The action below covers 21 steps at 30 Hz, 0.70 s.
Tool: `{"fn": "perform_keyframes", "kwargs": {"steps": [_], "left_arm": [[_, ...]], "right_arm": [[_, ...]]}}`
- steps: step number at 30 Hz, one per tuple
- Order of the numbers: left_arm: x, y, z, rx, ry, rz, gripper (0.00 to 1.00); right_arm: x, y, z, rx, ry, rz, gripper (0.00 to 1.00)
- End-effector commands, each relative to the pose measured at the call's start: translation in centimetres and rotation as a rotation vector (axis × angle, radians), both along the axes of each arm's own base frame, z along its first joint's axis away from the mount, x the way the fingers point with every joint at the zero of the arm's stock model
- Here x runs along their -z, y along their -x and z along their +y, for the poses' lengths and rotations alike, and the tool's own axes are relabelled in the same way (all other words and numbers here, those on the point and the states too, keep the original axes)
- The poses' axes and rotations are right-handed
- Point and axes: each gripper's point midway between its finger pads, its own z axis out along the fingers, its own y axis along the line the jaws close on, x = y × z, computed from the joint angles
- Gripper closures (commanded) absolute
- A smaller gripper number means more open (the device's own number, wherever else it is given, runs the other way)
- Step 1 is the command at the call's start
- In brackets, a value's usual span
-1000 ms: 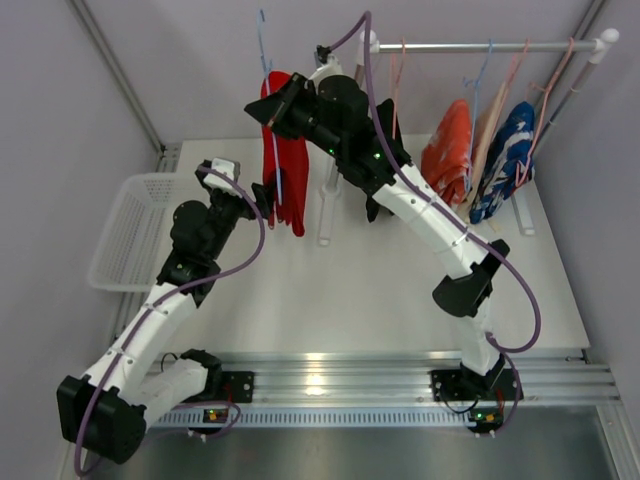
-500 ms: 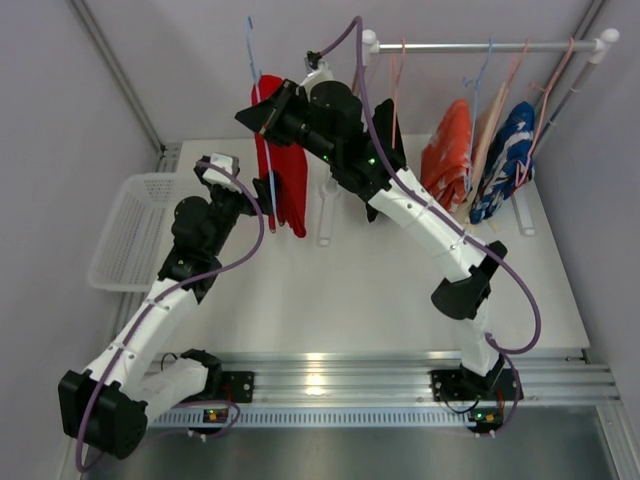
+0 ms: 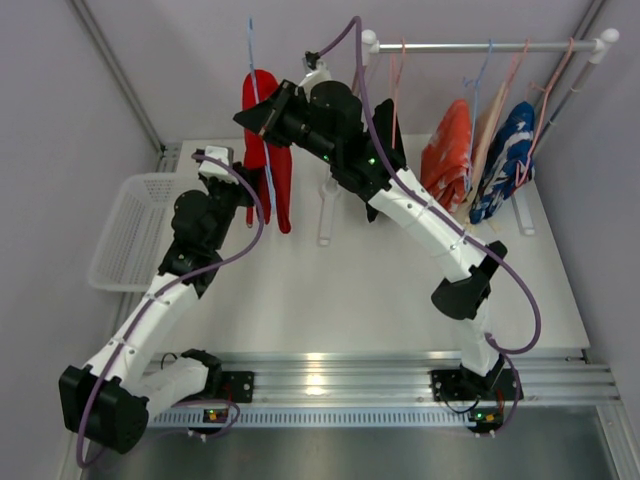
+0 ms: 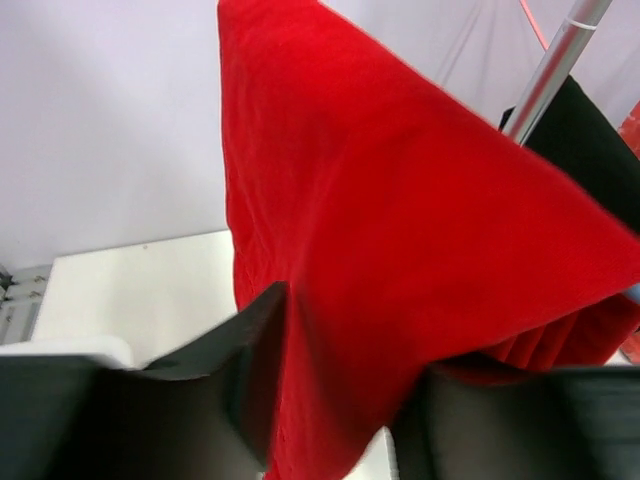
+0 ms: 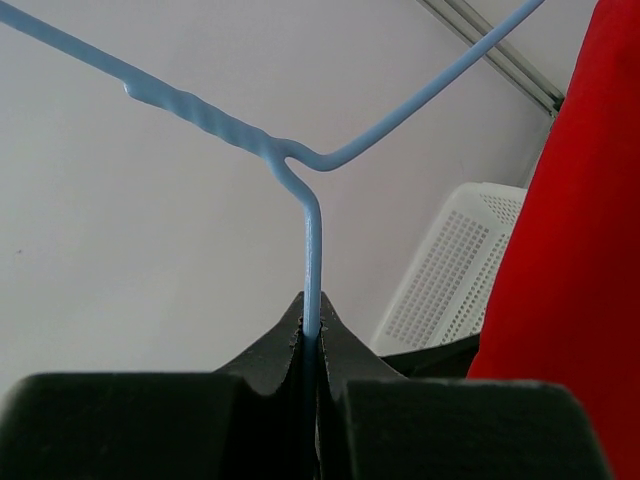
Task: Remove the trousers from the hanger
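The red trousers (image 3: 270, 160) hang folded over a blue wire hanger (image 3: 254, 70), off the rack and to its left. My right gripper (image 3: 254, 112) is shut on the hanger's wire (image 5: 312, 250) just below the twisted neck and holds it up. My left gripper (image 3: 250, 195) is at the lower part of the red trousers (image 4: 400, 230). Its fingers (image 4: 250, 360) press in from both sides, with the cloth filling the gap of the left gripper (image 4: 340, 385). A dark shape (image 4: 590, 150) behind the rack's pole is unclear. No black trousers show plainly.
A white basket (image 3: 130, 230) sits at the table's left edge, below the left arm. The rack's rod (image 3: 480, 45) carries an orange-and-white garment (image 3: 448, 150) and a blue-and-white one (image 3: 505, 160) on further hangers. The rack's white foot (image 3: 325, 210) stands just right of the trousers.
My right gripper has carried the hanger and red trousers slightly left. My left gripper, open before, has closed on the lower cloth.
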Motion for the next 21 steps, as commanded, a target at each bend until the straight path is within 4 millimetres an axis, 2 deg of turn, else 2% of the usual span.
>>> {"fn": "perform_keyframes", "kwargs": {"steps": [1,4,9,10,13,16,21], "left_arm": [[-4.5,-0.1,1.1,-0.053,0.045,-0.110,0.60],[-5.3,0.2,1.1,-0.050,0.046,-0.115,0.82],[-7.8,1.1,1.2,-0.036,0.053,-0.137,0.98],[-8.2,1.3,1.2,-0.036,0.056,-0.138,1.00],[-9.3,2.0,1.2,-0.021,0.069,-0.140,1.00],[-9.5,2.6,0.8,0.008,0.081,-0.132,1.00],[-9.0,2.8,0.4,0.038,0.076,-0.107,0.98]], "right_arm": [[-12.6,5.8,-4.3,-0.064,-0.260,-0.237,1.00],[-12.4,5.6,-4.8,-0.056,-0.243,-0.242,1.00],[-10.3,4.3,-5.6,-0.028,-0.180,-0.220,1.00],[-9.2,3.6,-5.6,-0.017,-0.155,-0.208,1.00],[-8.1,2.8,-6.1,0.000,-0.122,-0.201,1.00],[-7.6,2.2,-6.4,0.009,-0.117,-0.198,1.00],[-8.9,2.1,-6.8,0.007,-0.155,-0.221,1.00]]}}
